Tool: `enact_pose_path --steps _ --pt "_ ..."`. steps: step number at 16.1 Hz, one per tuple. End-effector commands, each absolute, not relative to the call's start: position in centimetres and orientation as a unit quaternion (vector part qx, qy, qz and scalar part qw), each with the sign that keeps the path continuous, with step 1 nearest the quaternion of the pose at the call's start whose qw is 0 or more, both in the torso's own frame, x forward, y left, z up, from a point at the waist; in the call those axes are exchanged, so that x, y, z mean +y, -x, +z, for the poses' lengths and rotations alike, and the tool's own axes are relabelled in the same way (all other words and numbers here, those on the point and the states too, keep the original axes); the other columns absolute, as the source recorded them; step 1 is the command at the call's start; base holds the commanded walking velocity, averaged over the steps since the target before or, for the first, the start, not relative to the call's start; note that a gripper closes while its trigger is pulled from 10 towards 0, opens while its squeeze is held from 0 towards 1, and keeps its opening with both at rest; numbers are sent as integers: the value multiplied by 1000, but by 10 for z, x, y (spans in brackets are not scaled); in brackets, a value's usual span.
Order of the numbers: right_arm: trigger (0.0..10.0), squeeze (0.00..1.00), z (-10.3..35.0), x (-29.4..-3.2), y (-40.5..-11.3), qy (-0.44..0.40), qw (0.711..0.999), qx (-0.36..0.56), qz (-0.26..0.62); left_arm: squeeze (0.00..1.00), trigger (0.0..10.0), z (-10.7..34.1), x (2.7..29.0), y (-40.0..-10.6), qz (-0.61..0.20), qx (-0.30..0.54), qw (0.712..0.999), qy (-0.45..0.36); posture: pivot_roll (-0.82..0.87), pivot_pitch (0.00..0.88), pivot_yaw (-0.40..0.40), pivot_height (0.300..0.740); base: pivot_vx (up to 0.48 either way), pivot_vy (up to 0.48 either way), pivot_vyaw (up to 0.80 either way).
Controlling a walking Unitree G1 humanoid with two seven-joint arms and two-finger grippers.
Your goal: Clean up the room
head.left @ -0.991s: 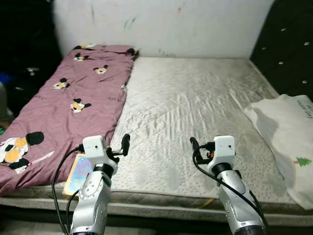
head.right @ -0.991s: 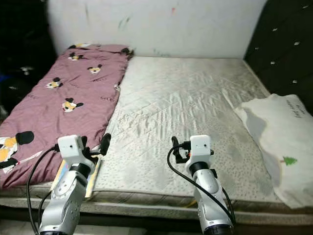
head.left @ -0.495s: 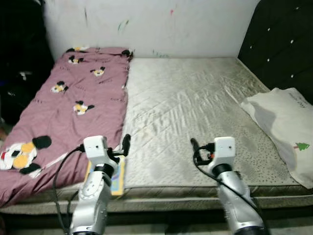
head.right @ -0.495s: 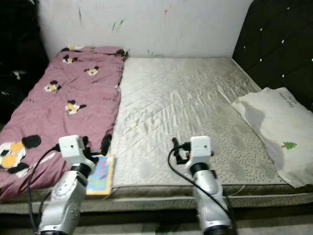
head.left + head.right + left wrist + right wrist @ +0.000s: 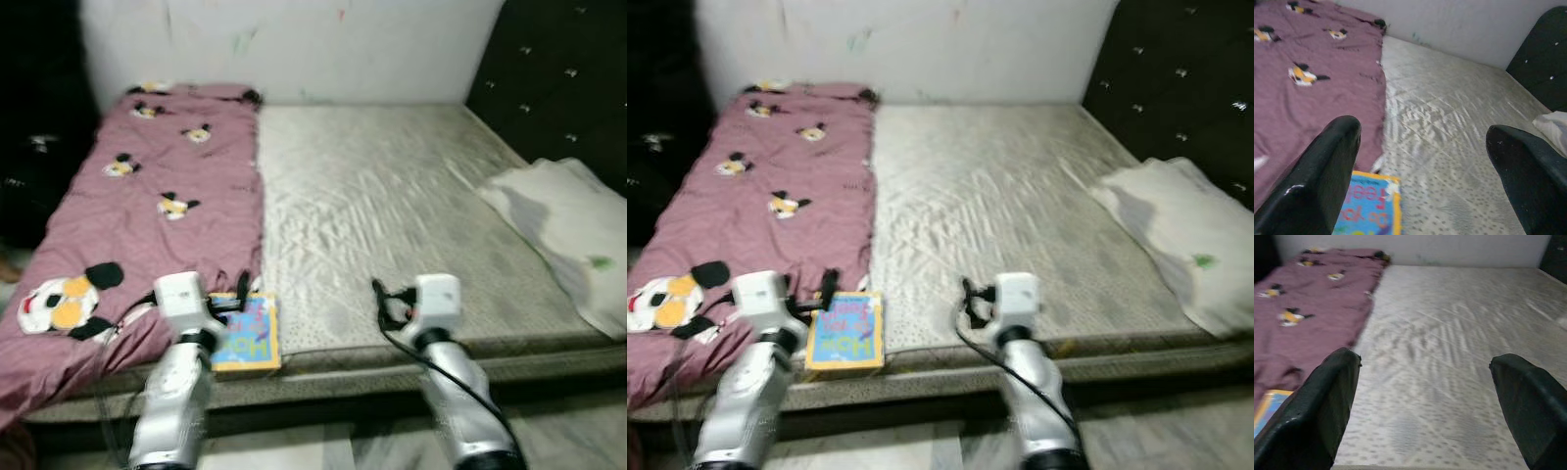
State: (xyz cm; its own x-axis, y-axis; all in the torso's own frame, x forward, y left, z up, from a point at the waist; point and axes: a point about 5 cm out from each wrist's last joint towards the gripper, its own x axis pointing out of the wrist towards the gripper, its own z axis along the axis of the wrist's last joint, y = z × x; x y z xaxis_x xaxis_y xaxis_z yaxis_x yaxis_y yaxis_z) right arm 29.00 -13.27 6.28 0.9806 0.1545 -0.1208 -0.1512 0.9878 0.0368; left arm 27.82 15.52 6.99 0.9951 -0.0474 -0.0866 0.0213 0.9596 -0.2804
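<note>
A colourful picture book (image 5: 245, 333) lies flat on the grey quilted mattress (image 5: 392, 196), close to its front edge and beside the maroon cartoon-print blanket (image 5: 147, 196). My left gripper (image 5: 235, 294) is raised in front of the book's far-left corner as my head camera sees it, open and holding nothing. In the left wrist view the book (image 5: 1369, 210) sits low between the spread fingers (image 5: 1327, 161). My right gripper (image 5: 382, 299) hovers open over the mattress's front edge, to the right of the book. A white pillow (image 5: 563, 220) rests at the right side of the bed.
A dark padded headboard (image 5: 558, 78) runs along the right side and a white marked wall (image 5: 294, 49) closes the far end. Pale floor (image 5: 323, 450) shows below the bed's front edge. It is dark to the left of the blanket.
The whole picture has shifted, so the camera has moved: the bed's front edge sits higher and the book shows fully. Both arms keep the same raised pose.
</note>
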Motion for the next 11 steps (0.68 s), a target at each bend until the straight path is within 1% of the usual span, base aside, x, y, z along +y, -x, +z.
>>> enact_pose_path --steps 1,11 --pt "10000 0 68 -138 -294 -10 996 55 72 0 10000 74 150 -281 -27 39 988 145 17 0 -8 740 304 0 0" --pt "10000 0 68 -138 -295 -13 996 54 70 0 10000 74 150 -282 -27 37 988 145 13 0 -8 740 267 0 0"
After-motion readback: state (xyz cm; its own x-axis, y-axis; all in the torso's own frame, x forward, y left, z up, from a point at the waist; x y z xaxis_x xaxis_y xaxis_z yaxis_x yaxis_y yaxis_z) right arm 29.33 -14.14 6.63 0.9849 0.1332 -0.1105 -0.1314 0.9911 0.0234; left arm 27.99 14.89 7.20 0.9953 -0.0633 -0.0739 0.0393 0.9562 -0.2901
